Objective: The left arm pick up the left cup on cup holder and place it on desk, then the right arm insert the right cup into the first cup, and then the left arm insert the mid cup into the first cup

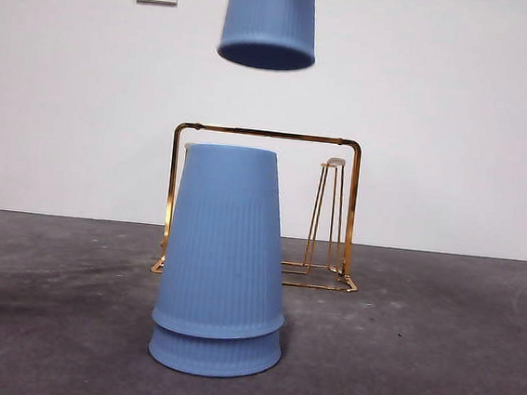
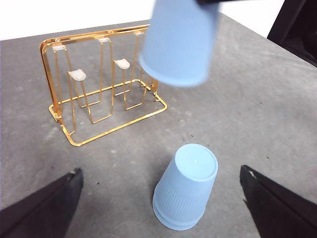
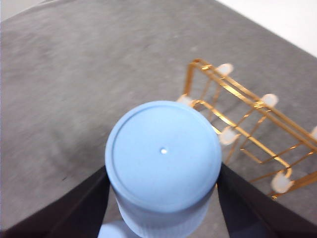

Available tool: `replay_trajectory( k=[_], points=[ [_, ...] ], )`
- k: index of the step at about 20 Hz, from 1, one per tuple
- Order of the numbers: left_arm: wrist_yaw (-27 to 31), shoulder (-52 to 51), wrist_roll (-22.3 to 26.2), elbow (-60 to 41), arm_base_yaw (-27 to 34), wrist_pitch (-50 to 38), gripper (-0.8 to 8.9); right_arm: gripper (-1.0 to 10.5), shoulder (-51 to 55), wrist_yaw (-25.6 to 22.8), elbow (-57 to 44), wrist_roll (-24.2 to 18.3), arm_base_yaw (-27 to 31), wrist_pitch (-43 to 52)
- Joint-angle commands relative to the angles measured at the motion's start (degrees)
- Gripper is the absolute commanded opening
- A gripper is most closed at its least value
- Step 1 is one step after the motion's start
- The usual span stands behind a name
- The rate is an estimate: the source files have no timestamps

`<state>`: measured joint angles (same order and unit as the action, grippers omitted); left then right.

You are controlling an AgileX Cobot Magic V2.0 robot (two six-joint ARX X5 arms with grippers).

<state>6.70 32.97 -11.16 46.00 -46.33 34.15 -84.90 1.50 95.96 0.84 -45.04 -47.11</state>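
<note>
The cups [image 1: 224, 259] are made of matt, ribbed blue plastic; the cup holder [image 2: 99, 89] of glossy golden wire; the desk [image 1: 435, 354] is rough, matt grey.

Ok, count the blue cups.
3. A bottom cup and top cup nested upside down on the desk before the cup holder; a third cup hangs above in the right gripper.

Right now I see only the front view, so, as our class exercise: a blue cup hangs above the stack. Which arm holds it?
Observer: The right gripper holds the raised cup, jaws on either side of it.
Operator: And the left gripper?
Observer: The left gripper is open, jaws wide apart, up and back from the stacked cups.
Operator: Does the stack hide any cup on the cup holder?
Observer: No, every white-tipped prong of the cup holder is bare.
</note>
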Motion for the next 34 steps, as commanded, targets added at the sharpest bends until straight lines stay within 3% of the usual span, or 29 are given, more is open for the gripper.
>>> replay_trajectory(
  k=[1, 8, 14, 21, 26, 30, 34],
  points=[
    [0.2, 0.2, 0.0, 0.4, -0.5, -0.7, 4.91, 2.3, 0.0, 0.0, 1.1, -0.2, -3.0, -1.4],
    [0.2, 0.2, 0.0, 0.4, -0.5, -0.7, 4.91, 2.3, 2.4, -2.0, -4.3, 0.6, -8.5, -0.8],
    [0.2, 0.2, 0.0, 0.4, -0.5, -0.7, 4.91, 2.3, 6.5, -4.3, -15.6, 4.1, -11.4, 7.1],
    [0.2, 0.2, 0.1, 0.4, -0.5, -0.7, 4.91, 2.3, 7.5, -6.1, -26.8, 6.1, -11.8, 16.3],
    [0.2, 0.2, 0.1, 0.4, -0.5, -0.7, 4.91, 2.3, 7.5, -6.1, -31.2, 6.9, -11.7, 17.8],
    [0.2, 0.2, 0.1, 0.4, -0.5, -0.7, 4.91, 4.9, 7.5, -7.8, -32.3, 7.9, -11.8, 18.0],
    [0.2, 0.2, 0.1, 0.4, -0.5, -0.7, 4.91, 4.9, 7.9, -7.8, -32.3, 7.9, -11.8, 19.0]
  ],
)
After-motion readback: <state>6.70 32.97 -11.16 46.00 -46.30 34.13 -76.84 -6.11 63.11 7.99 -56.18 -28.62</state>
